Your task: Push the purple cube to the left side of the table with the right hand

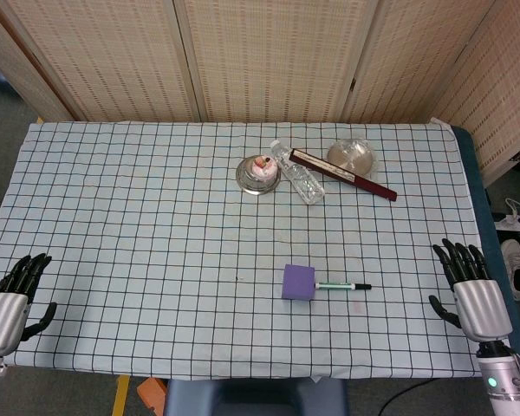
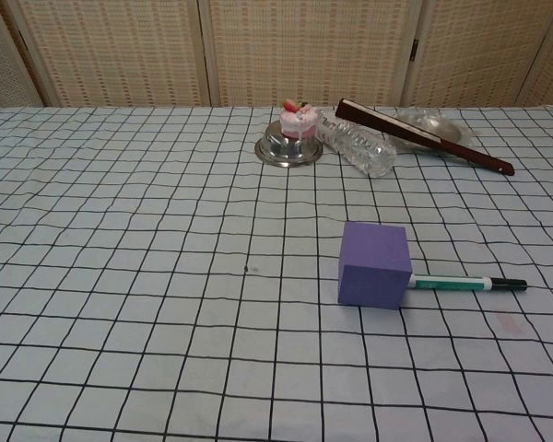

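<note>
Cube [image 1: 298,282] left of, touching pen [image 1: 343,286]

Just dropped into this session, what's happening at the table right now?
Nothing is being handled yet. The purple cube sits on the checked cloth, right of centre, with a marker pen lying against its right side. The right hand rests open at the table's right edge, well clear of the cube, and the left hand rests open at the left edge. The push to the left has not started.
</note>
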`<move>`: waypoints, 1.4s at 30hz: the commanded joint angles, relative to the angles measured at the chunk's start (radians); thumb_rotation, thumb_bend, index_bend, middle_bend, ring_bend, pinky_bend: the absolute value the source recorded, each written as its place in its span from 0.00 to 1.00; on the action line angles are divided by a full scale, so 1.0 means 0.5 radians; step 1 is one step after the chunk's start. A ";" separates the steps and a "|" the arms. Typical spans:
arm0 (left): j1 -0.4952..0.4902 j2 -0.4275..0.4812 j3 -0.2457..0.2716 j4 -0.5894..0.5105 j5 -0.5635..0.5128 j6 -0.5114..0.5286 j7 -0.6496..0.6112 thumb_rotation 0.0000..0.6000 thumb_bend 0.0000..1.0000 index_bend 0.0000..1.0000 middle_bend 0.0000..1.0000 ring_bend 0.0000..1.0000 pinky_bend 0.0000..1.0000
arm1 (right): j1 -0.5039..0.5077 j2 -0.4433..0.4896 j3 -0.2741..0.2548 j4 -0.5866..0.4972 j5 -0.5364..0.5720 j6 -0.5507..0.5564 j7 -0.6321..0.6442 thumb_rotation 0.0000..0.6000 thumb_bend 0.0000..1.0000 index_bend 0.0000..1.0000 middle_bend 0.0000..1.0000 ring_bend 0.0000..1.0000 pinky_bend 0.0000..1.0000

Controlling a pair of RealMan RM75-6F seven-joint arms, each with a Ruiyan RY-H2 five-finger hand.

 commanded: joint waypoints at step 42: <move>-0.251 0.095 -0.049 0.145 -0.181 -0.485 -0.462 1.00 0.40 0.00 0.03 0.01 0.22 | 0.643 -0.745 0.105 0.120 0.605 -0.837 -1.057 1.00 0.21 0.43 0.32 0.08 0.07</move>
